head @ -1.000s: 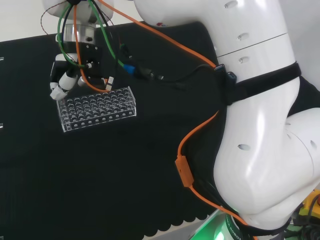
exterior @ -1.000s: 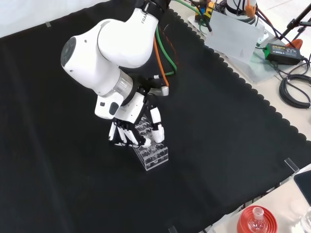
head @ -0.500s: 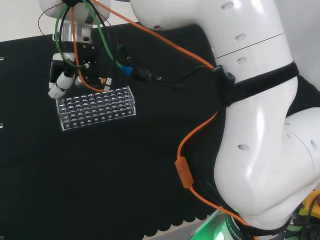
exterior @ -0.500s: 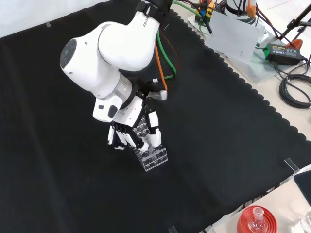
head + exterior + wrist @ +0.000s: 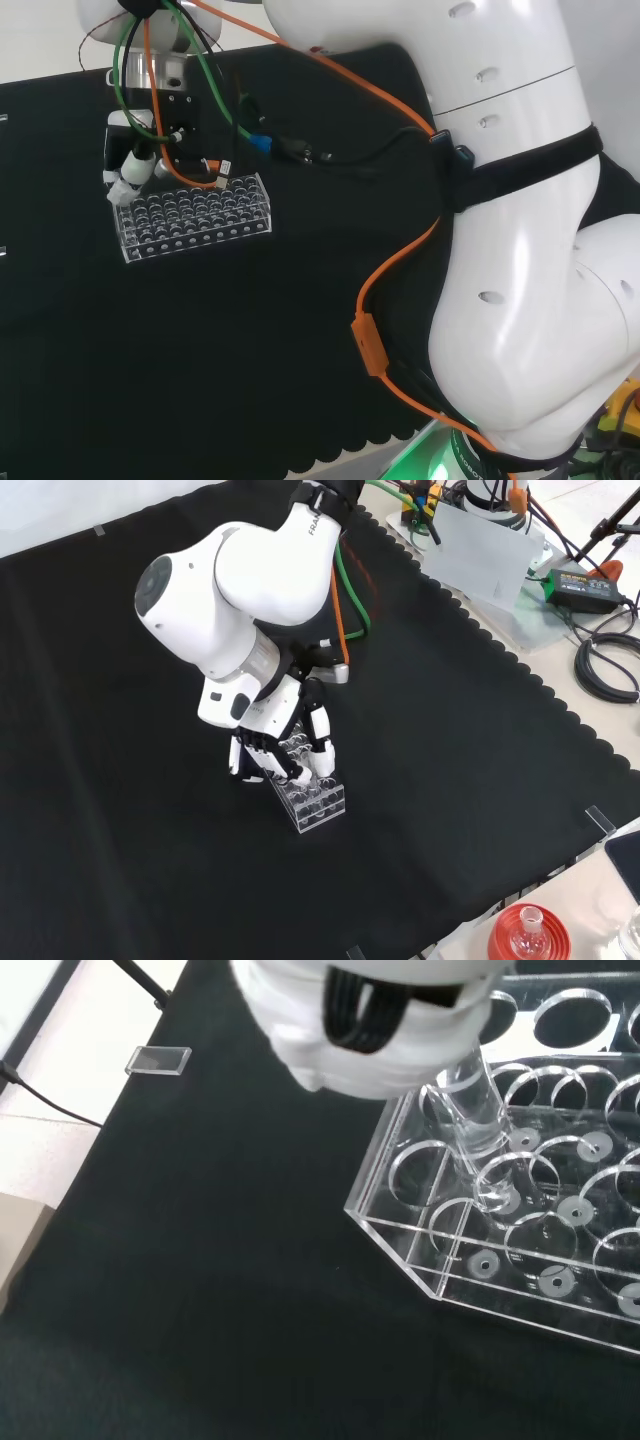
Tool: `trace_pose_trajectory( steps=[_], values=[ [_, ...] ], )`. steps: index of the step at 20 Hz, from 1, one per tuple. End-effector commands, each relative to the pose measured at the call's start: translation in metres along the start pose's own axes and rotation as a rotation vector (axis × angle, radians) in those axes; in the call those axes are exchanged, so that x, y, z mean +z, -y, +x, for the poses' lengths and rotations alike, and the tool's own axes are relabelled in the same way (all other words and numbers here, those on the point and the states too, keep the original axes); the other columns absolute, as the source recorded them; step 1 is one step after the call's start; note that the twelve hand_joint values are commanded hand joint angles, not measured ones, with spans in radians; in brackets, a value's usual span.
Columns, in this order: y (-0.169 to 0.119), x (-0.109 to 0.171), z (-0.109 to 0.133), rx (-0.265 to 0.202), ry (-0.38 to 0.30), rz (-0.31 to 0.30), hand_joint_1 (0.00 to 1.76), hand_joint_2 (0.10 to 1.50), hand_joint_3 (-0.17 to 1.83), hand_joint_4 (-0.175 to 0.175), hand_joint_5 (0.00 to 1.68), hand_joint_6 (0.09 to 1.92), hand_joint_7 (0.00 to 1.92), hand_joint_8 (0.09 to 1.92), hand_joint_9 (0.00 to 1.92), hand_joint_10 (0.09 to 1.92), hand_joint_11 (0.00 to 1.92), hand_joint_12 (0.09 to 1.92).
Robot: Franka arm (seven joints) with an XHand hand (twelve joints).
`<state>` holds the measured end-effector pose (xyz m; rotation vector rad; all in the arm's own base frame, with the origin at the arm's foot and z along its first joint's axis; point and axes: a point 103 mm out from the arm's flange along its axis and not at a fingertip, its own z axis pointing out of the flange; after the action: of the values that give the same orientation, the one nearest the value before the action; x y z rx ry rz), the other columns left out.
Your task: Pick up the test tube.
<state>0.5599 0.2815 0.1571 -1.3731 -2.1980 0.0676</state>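
Observation:
A clear plastic rack (image 5: 195,215) with several rows of round holes stands on the black cloth. The black and white hand (image 5: 135,165) hangs over its far left end in the head view. In the front view the hand (image 5: 275,735) covers the upper part of the rack (image 5: 315,802), its fingers curled downward. The wrist view shows a clear test tube (image 5: 475,1125) upright beneath a white fingertip (image 5: 370,1030), its rounded bottom down among the corner holes of the rack (image 5: 450,1260). The fingers seem to pinch the tube's top, which is hidden.
A red ribbed stand (image 5: 527,932) with a small flask sits off the cloth at the front view's bottom right. Cables and a power adapter (image 5: 575,580) lie beyond the scalloped cloth edge at top right. A small clear tag (image 5: 158,1059) lies near the cloth edge.
In the head view the hand rose a little and drifted left, then came back right and down over the rack's end. The rack has stayed in place.

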Motion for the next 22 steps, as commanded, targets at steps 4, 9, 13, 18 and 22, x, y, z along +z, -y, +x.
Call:
trace_pose_trajectory(
  steps=[4,9,13,18,22],
  values=[
    [0.008,-0.009,0.004,-0.013,0.028,-0.049,1.42,0.86,0.2,-0.175,1.27,0.5,1.36,0.54,1.28,0.43,0.48,1.37],
    [0.008,-0.011,0.007,-0.023,0.033,-0.05,1.42,0.81,0.29,-0.175,1.29,0.48,1.42,0.56,1.31,0.26,0.49,1.36],
    [0.007,-0.014,0.011,-0.033,0.041,-0.049,1.42,0.8,0.32,-0.175,1.3,0.47,1.43,0.54,1.32,0.24,0.49,1.36],
    [0.007,-0.018,0.015,-0.041,0.049,-0.051,1.43,0.77,0.36,-0.175,1.32,0.44,1.46,0.5,1.34,0.21,0.49,1.37],
    [0.008,-0.019,0.015,-0.046,0.051,-0.053,1.43,0.75,0.39,-0.175,1.34,0.42,1.47,0.48,1.36,0.19,0.49,1.37]
  ],
)
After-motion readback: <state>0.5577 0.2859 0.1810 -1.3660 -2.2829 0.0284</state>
